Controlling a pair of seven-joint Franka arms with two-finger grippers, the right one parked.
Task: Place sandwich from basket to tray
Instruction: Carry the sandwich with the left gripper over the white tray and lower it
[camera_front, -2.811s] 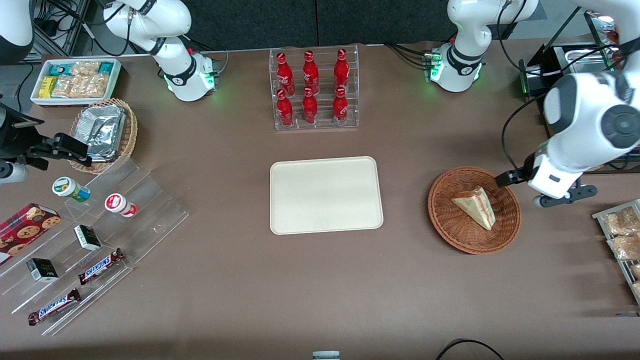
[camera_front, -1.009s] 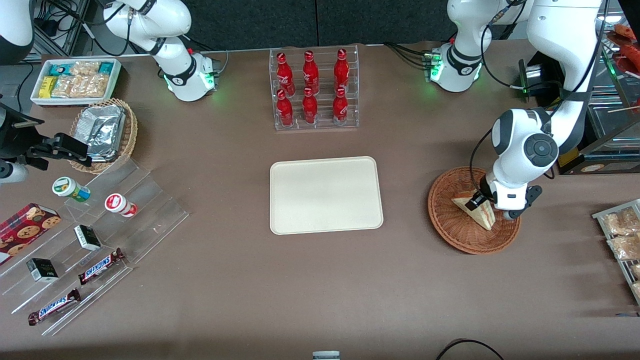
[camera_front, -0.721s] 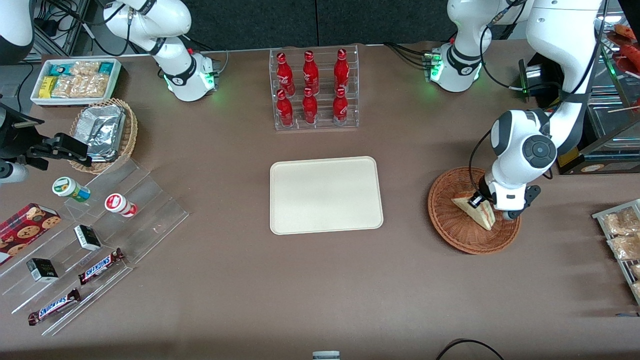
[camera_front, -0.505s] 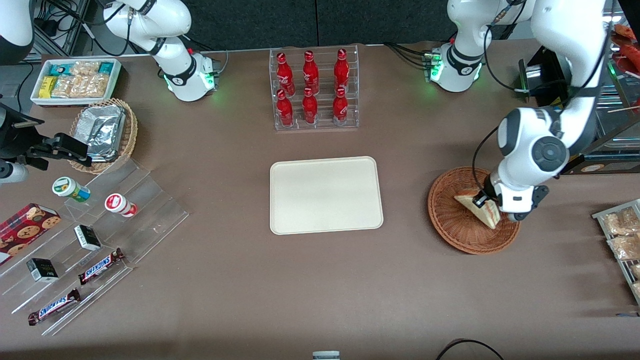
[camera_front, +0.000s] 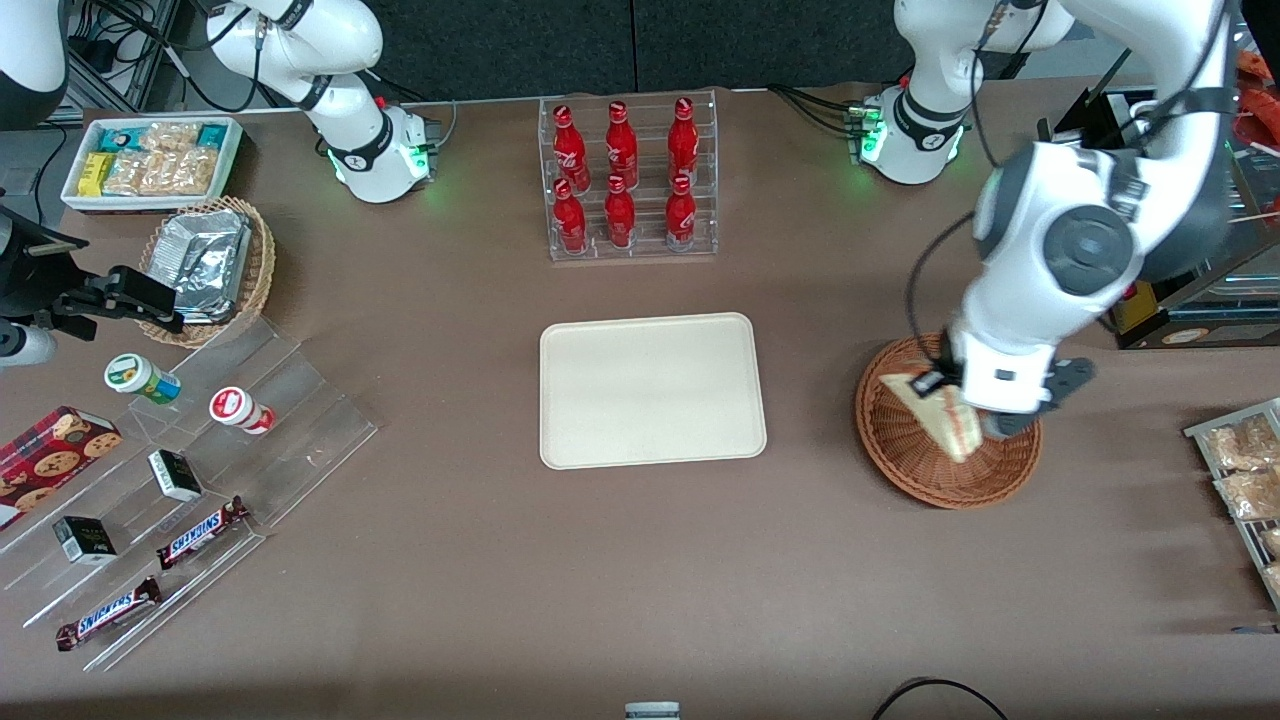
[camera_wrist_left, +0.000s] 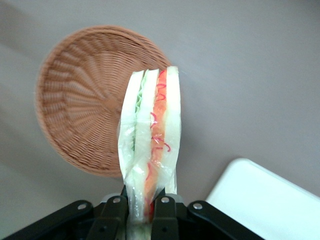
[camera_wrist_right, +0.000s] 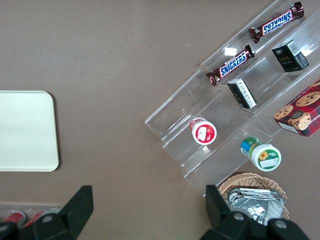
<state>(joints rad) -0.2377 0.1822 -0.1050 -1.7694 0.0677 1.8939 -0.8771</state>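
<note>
My gripper is shut on the sandwich, a wrapped wedge of white bread with red-orange filling. It hangs lifted above the round reddish-brown wicker basket, which lies below with nothing else in it. The cream rectangular tray lies bare at the table's middle, beside the basket toward the parked arm's end.
A clear rack of red bottles stands farther from the camera than the tray. A wire rack of snack packets sits at the working arm's end. Clear tiered shelves with snacks and a tan basket of foil packets lie toward the parked arm's end.
The gripper came down over the basket, closed on the sandwich, and has now lifted it up off the basket, shifting slightly toward the tray.
</note>
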